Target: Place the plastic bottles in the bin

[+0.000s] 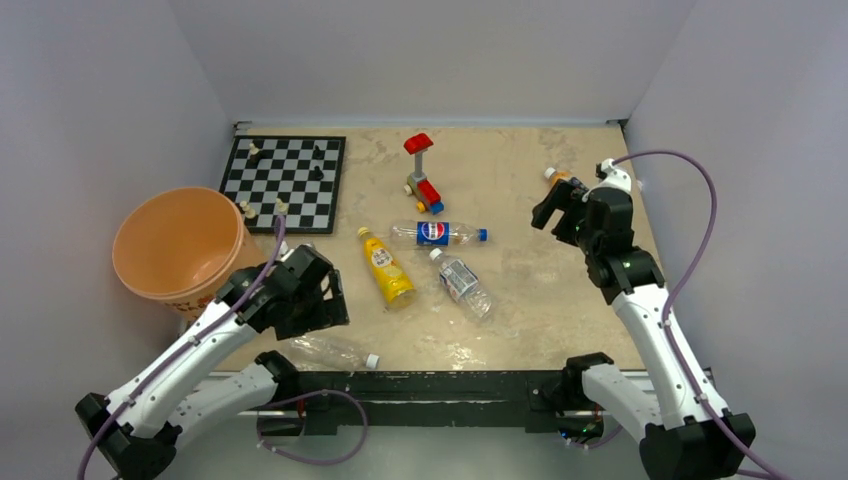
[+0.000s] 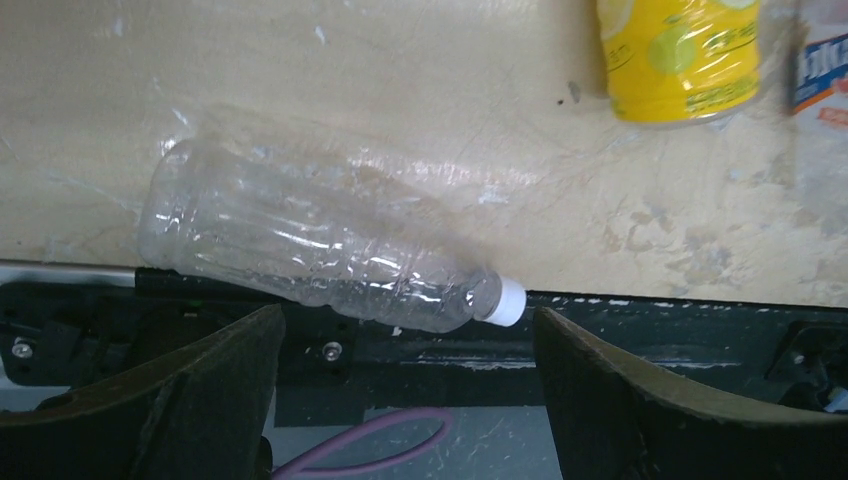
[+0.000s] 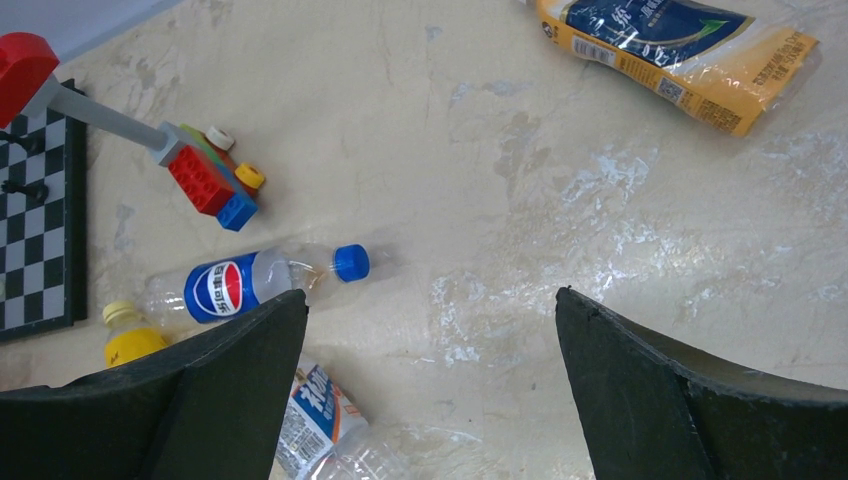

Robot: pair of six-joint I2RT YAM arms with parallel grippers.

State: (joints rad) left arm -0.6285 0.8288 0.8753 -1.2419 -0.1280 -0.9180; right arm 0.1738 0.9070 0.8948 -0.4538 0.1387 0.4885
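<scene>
The peach-orange bin [image 1: 130,225] stands at the left edge. A clear white-capped bottle [image 2: 320,250] lies across the table's near edge, and my left gripper [image 2: 405,340] hovers open just above it, touching nothing. The yellow bottle [image 1: 386,268], the blue-labelled bottle [image 1: 438,234] and a second clear bottle [image 1: 460,281] lie mid-table. My right gripper [image 3: 430,310] hangs open over bare table at the far right, empty. The orange-brown bottle [image 3: 680,50] lies just beyond it; in the top view this bottle [image 1: 556,178] is partly hidden behind the right gripper [image 1: 562,210].
A chessboard [image 1: 285,180] with a few pieces lies at the back left, next to the bin. A red-blue-yellow toy brick figure [image 1: 422,175] stands at the back centre. Grey walls close three sides. A black rail [image 1: 430,385] runs along the near edge.
</scene>
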